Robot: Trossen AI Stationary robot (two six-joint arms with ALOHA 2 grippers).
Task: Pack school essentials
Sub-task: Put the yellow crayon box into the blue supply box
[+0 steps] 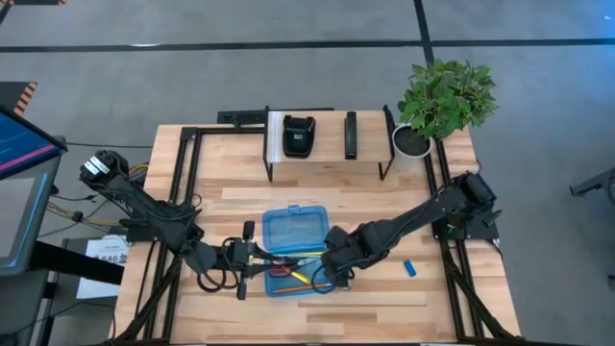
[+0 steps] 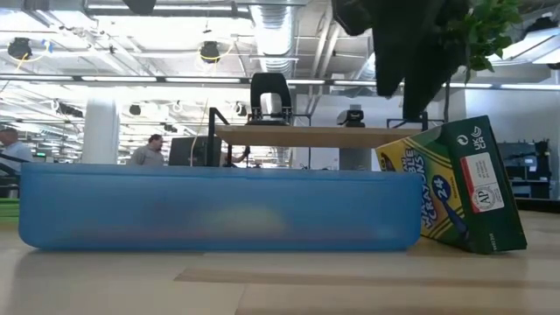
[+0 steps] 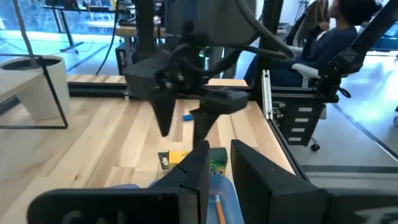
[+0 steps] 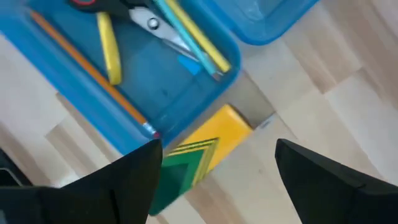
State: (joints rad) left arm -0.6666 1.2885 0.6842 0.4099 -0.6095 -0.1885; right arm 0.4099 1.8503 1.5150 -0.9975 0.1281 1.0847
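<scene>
One blue case (image 1: 293,231), one crayon box (image 2: 459,185), one pair of scissors (image 4: 134,14), one blue eraser (image 1: 409,268). Two robot arms. One potted plant (image 1: 442,96), two black devices (image 1: 299,135).

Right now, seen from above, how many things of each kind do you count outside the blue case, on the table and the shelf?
Crayon box: 1
Eraser: 1
Potted plant: 1
Black devices on the shelf: 2
Total: 5

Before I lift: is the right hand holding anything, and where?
Nothing. The right hand hangs open over the crayon box, which lies beside the blue case.
</scene>
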